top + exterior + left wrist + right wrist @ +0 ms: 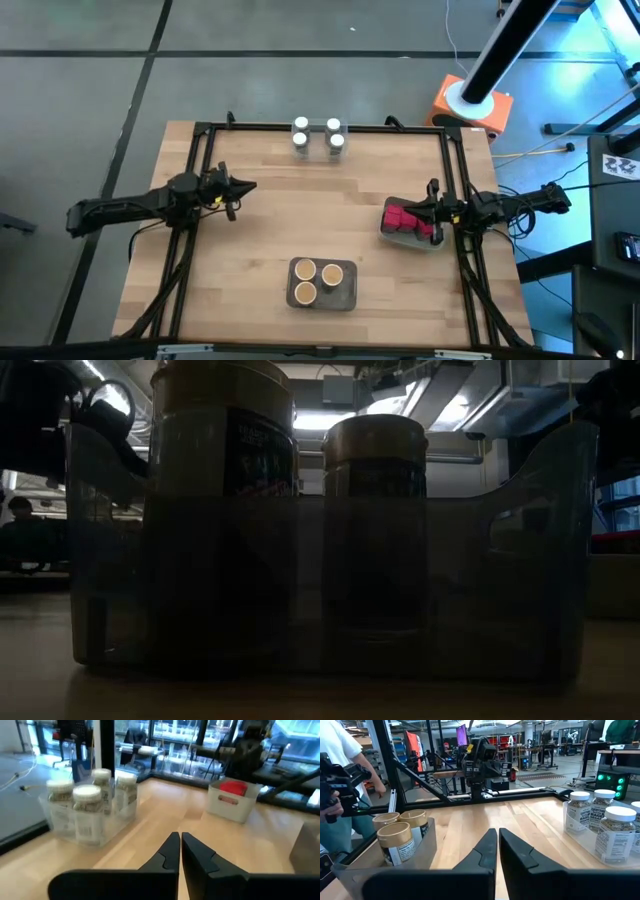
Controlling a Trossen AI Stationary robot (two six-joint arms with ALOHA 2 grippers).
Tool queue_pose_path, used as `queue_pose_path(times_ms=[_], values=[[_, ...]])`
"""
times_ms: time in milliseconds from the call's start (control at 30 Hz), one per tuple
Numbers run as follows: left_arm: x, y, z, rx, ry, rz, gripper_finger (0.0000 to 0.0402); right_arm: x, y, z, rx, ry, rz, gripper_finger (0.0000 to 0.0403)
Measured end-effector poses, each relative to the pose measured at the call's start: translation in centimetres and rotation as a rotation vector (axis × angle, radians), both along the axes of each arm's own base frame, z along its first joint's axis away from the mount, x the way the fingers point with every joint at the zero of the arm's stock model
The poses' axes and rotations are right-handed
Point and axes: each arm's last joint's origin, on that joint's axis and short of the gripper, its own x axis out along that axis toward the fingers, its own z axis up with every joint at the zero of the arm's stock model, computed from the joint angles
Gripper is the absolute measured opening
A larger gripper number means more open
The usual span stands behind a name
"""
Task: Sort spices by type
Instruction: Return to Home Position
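- Beyond the rig is a busy lab hall, and a person (pixel 340 745) stands past the black frame (pixel 390 770). On the wooden tabletop (pixel 270 230) I see no spice outside a container, so I judge the sorting finished.
- The left gripper (pixel 180 839) is clenched on nothing and hangs over bare wood at its own side. That suits an arm parking, not reaching.
- The right gripper (pixel 497 834) is also clenched and empty. It sits directly above the pale bin (pixel 225 810) that holds the red packs (pixel 232 787).
- Four white-capped jars (pixel 86 802) stand upright in the clear tray (pixel 52 822). They are farther out than both grippers, roughly between them and well apart from each.
- Three gold-topped jars (pixel 305 270) stand upright in the dark bin (pixel 340 297). This bin sits between the grippers, nearer the front edge.
- Each kind has its own walled container, which I take as the way to stop the kinds mixing or tipping out. The wide spacing gives each arm room to work.
- I reckon only settling the arms home is left. The one risk I see is the right gripper dipping and clipping the pale bin's rim.
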Motion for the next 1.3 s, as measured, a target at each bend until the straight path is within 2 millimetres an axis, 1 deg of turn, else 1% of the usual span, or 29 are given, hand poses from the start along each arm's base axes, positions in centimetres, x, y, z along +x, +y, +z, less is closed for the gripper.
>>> queue_pose_path(times_ms=[133,367,1300], values=[[-0.26,-0.08,0.33,0.033,-0.027,0.006,0.0001,0.00,0.00,0.00,0.000,-0.001,0.000,0.0021],[-0.40,0.05,0.41,0.085,-0.017,0.054,0.0003,0.00,0.00,0.00,0.001,-0.001,0.000,0.0021],[-0.38,0.04,0.40,0.084,-0.015,0.051,0.0004,0.00,0.00,0.01,0.001,-0.002,0.000,0.0021]])
